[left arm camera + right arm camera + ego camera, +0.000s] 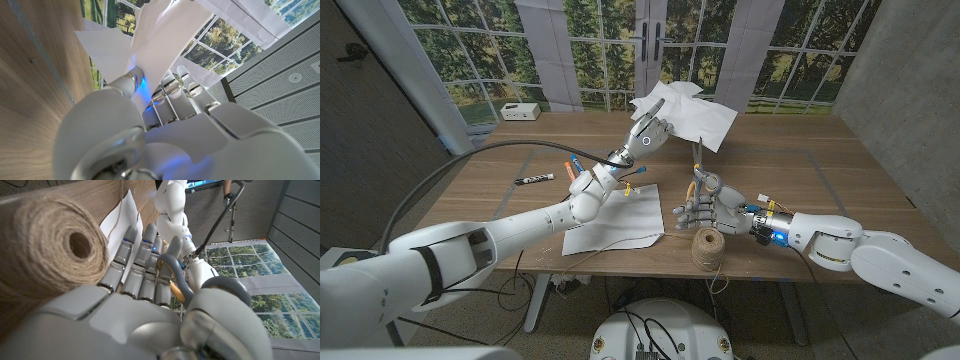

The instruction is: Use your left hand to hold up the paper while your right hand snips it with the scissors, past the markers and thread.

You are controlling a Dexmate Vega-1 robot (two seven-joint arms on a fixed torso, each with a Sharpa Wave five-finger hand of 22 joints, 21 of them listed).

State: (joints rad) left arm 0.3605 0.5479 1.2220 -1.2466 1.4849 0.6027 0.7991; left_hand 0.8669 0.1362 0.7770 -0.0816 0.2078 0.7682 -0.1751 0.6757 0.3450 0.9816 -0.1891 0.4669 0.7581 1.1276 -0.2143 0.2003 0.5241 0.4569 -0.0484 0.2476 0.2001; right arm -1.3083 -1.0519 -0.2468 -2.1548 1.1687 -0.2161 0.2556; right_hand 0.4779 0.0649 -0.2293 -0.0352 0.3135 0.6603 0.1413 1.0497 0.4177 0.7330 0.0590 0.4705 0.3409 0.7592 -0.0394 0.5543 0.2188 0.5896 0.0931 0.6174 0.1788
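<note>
Left robot hand pinches a crumpled paper, raised above the table. Right robot hand grips the scissors, blades up, just below that paper, with the twine spool touching its near side. Markers lie beyond the left forearm; no writing is legible.

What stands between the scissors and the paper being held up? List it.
Nothing visible. The right robot hand holds the scissors upright, blades pointing up toward the raised paper that the left robot hand grips. Open air lies between them. The twine spool sits nearer the table edge, the markers off to the left.
</note>
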